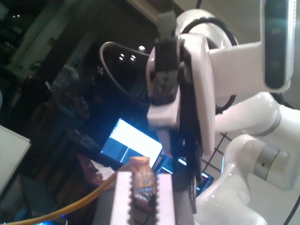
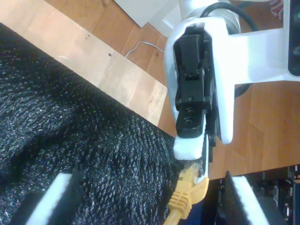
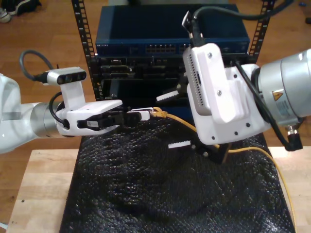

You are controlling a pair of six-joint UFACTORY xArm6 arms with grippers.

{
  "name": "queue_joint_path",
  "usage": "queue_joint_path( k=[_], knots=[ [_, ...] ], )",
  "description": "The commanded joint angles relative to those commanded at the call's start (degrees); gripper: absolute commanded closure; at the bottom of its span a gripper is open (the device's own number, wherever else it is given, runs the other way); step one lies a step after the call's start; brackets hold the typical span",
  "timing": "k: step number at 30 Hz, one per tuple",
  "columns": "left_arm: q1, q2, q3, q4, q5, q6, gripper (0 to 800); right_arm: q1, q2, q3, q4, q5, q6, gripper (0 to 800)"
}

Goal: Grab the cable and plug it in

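Holding the cable (image 3: 177, 121) by its plug (image 1: 142, 176), my first end effector (image 3: 143, 115) is clenched. My second end effector (image 2: 150, 201) hangs released just beside it. I judge the grab done. Next, line the plug up with a port on the switch (image 3: 170, 48) ahead.

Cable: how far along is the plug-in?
Done: my first gripper is shut on the yellow network cable right at its plug end. In hand: the plug is held above the black mat, in front of the rack, with my second gripper open around it. Left: seating the plug in a port of the blue switch.
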Motion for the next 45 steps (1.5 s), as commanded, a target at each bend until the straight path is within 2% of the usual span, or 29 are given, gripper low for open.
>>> queue_joint_path(
  k=[21,30,45],
  knots=[
    [-0.1,1.0,0.0,-0.1,3.3,0.0,798,0.7,-1.4,0.9,1.3,-4.6,-1.1,192],
    [-0.2,1.0,0.0,-0.1,3.9,0.0,798,1.3,-1.3,0.8,1.3,-4.6,-1.1,277],
    [-0.2,1.1,0.1,-0.1,4.6,0.0,798,1.7,-1.1,0.8,1.4,-4.7,-1.2,294]
  ],
)
